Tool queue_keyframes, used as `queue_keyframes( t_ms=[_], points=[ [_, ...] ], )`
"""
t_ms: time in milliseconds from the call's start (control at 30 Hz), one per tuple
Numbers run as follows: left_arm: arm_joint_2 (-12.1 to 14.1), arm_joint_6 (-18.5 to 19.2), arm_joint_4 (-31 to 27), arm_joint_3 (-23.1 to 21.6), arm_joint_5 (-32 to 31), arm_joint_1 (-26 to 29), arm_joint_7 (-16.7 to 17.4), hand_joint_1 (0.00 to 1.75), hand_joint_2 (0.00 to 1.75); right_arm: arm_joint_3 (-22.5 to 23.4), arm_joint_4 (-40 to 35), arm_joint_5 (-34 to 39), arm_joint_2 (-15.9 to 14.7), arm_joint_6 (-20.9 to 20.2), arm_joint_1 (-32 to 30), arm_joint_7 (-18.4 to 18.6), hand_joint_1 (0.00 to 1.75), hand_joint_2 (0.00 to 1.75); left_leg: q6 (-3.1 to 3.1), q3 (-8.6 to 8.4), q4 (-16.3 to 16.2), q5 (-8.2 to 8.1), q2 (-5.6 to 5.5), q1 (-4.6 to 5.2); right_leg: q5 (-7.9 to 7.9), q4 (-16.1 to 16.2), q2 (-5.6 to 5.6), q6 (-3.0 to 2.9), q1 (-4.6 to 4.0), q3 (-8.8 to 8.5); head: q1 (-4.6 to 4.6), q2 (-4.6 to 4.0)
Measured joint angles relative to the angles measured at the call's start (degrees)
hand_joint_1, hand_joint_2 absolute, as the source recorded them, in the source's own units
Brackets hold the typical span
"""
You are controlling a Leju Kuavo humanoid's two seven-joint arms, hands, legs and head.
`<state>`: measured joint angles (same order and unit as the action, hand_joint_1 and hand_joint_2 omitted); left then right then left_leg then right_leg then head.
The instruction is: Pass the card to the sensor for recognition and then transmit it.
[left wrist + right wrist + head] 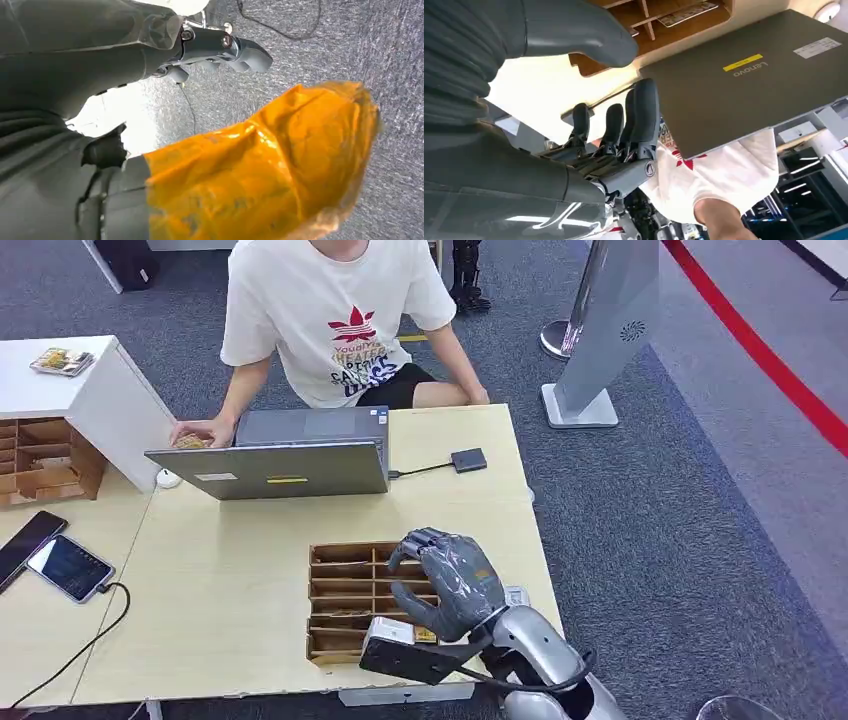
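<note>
A wooden slotted card box (340, 585) lies on the light table (220, 580) near its front edge. My right hand (448, 580) hovers over the box's right side, fingers spread and curved, holding nothing. In the right wrist view the same hand (614, 125) has its thumb apart from its fingers, and a card (687, 13) lies in a slot of the box (659, 30). A small dark card sensor (468, 459) sits on the table's far right, cabled to the laptop (280, 465). My left hand (215, 50) hangs over grey carpet with its fingers stretched out and nothing in them.
A person (340, 320) sits behind the laptop (749, 75), one hand at its left. Two phones (70, 565) lie on the left table beside a white cabinet (100, 390). A grey stand (600, 340) rises on the carpet to the right. An orange plastic-wrapped shape (260, 170) shows near my left hand.
</note>
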<state>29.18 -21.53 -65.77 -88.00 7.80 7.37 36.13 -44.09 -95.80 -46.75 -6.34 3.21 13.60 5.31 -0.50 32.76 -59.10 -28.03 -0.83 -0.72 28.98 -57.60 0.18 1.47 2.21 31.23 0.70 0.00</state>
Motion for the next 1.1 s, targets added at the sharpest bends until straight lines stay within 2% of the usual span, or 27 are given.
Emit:
queue_keyframes(
  t_ms=[67, 133, 500, 600, 800, 933, 1000, 1033, 1067, 1100],
  points=[
    [0.00, -0.07, 0.00, 0.00, 0.02, 0.00, 0.00, 0.00, 0.00, -0.11, 0.04, 0.00, 0.02, -0.17, 0.06, 0.00, 1.15, 1.75, 0.00, 0.00, 0.00, 0.00, 0.00, 0.00, 0.00, 0.00, 0.00, 0.00, 0.00, 0.00, 0.00, 0.00],
    [0.00, -0.09, 0.00, -0.02, 0.09, 0.00, 0.00, 0.00, 0.00, -0.28, 0.09, 0.02, 0.02, -0.33, 0.08, -0.02, 1.08, 1.75, 0.00, 0.00, 0.00, 0.00, 0.00, 0.00, 0.00, 0.00, 0.00, 0.00, 0.00, 0.00, 0.02, 0.00],
    [0.00, -0.46, 0.00, -0.11, 0.42, 0.04, 0.00, 0.00, 0.00, -1.90, 0.50, 0.15, 0.04, -1.40, 0.18, -0.15, 1.08, 1.75, 0.00, 0.00, 0.00, 0.00, 0.00, 0.00, 0.00, 0.00, 0.00, 0.00, 0.00, 0.00, 0.00, 0.00],
    [0.00, -0.46, 0.00, -0.13, 0.42, 0.04, 0.00, 0.00, 0.00, -2.05, 0.52, 0.15, 0.04, -1.55, 0.22, -0.17, 1.15, 1.75, 0.00, 0.00, 0.00, 0.00, 0.00, 0.00, 0.00, 0.00, 0.00, 0.00, 0.00, 0.00, 0.00, 0.00],
    [0.02, -0.22, 0.00, -0.13, 0.18, 0.00, 0.00, 0.00, 0.00, -2.82, 1.61, 0.65, 0.44, -2.38, 0.77, -0.09, 0.96, 1.75, 0.00, 0.00, 0.00, 0.00, 0.00, 0.00, 0.00, 0.00, 0.00, 0.00, 0.00, 0.01, 0.02, 0.00],
    [0.04, 0.13, 0.00, -0.15, -0.22, -0.12, 0.00, 0.00, 0.00, -3.06, 3.76, 1.14, 1.51, -2.80, 2.08, 0.64, 0.98, 1.75, 0.00, 0.00, 0.00, 0.00, 0.00, -0.01, 0.00, -0.01, 0.00, 0.00, 0.00, 0.00, 0.02, 0.00],
    [-0.86, 4.08, -0.18, -0.11, -6.18, -1.70, -1.73, 0.00, 0.00, -3.08, 5.29, 1.27, 2.21, -3.87, 2.76, 0.33, 0.99, 1.75, 0.05, 0.07, -0.01, 0.06, -0.06, 0.02, -0.02, 0.00, -0.16, 0.03, 0.01, 0.00, 0.02, 0.00],
    [-1.88, 8.66, 0.51, 0.09, -12.91, -3.87, -4.38, 0.00, 0.00, -3.51, 6.16, 1.64, 2.81, -5.33, 3.50, -0.74, 0.98, 1.75, 0.25, 0.13, -0.01, 0.18, -0.12, 0.13, -0.08, 0.00, -0.34, 0.10, 0.10, 0.00, 0.06, 0.00],
    [-4.24, 16.54, 5.60, 0.56, -22.66, -7.41, -9.64, 0.00, 0.00, -4.49, 7.33, 1.98, 3.83, -6.31, 4.51, -0.99, 0.99, 1.75, 0.54, 0.23, 0.10, 0.41, -0.44, 0.40, -0.16, -0.01, -0.58, 0.23, 0.37, 0.05, 0.11, 0.00],
    [-7.36, 24.60, 12.03, 0.85, -32.79, -11.40, -17.41, 0.00, 0.00, -5.51, 8.42, 2.49, 5.30, -6.58, 5.58, -0.50, 1.01, 1.75, 0.34, 0.24, 0.33, 0.66, -0.91, 0.68, -0.19, -0.12, -0.94, 0.29, 0.79, 0.10, 0.31, 0.00]
  ],
)
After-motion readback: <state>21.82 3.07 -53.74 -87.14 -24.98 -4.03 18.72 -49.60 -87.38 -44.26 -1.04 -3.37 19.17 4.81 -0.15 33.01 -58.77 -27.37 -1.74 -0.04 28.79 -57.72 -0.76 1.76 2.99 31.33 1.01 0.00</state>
